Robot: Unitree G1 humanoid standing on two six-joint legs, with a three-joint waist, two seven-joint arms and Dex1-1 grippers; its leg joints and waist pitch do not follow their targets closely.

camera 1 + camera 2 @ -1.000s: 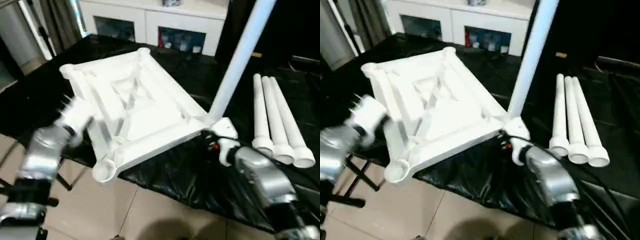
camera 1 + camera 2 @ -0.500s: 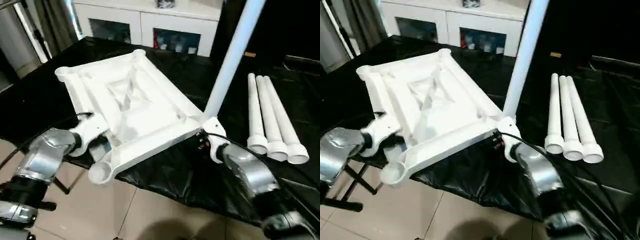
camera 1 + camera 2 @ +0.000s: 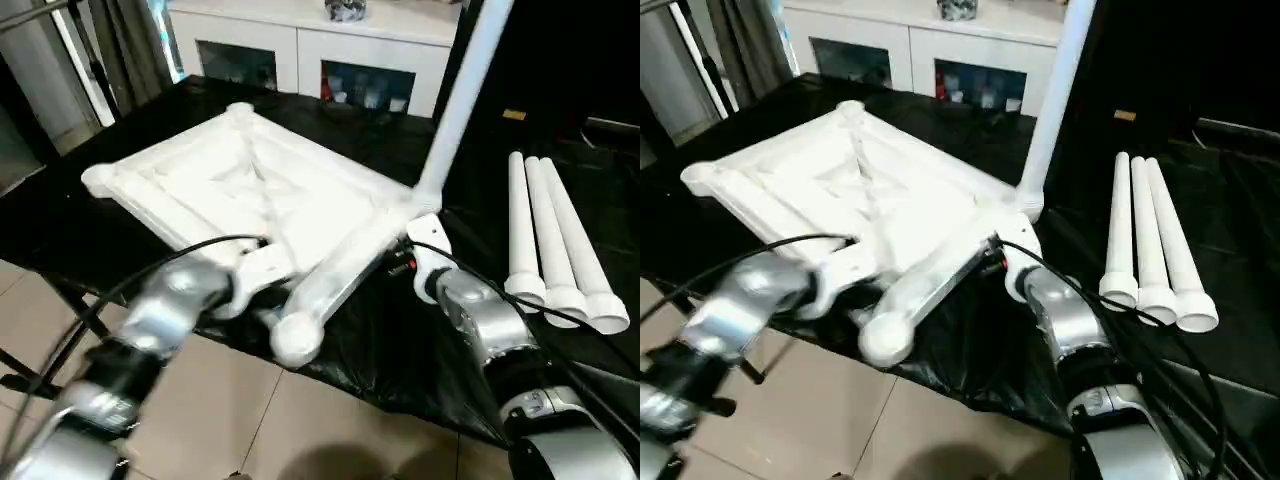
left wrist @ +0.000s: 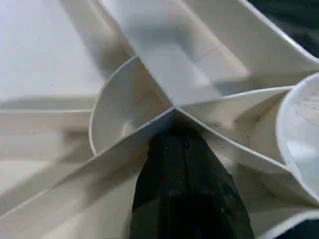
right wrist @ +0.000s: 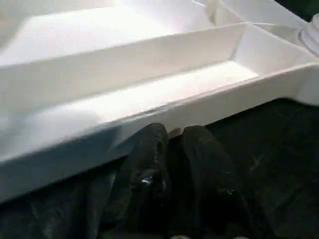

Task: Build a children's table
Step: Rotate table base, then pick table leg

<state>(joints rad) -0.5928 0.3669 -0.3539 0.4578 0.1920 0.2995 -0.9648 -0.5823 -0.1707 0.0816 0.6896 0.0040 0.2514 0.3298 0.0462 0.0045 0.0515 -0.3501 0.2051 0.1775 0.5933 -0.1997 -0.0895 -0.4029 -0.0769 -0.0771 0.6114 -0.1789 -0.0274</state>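
The children's table top (image 3: 250, 190) lies underside up on the black-draped table, its near corner socket (image 3: 295, 340) hanging over the front edge. One white leg (image 3: 460, 90) stands upright in the right corner socket. Three loose legs (image 3: 555, 240) lie side by side to the right. My left gripper (image 4: 174, 134) is shut, its tip pressed against a rib junction near the top's front rim. My right gripper (image 5: 172, 137) sits low against the rim beside the upright leg, fingers nearly together with nothing between them.
A white glass-door cabinet (image 3: 330, 60) stands behind the black-draped table (image 3: 400, 340). Tiled floor (image 3: 200, 420) lies below the front edge. A black cable (image 3: 150, 270) runs along my left forearm.
The table top has swung around its legged corner, the near socket moving to the right. My left arm came in to the right with it. The right fingers drew together.
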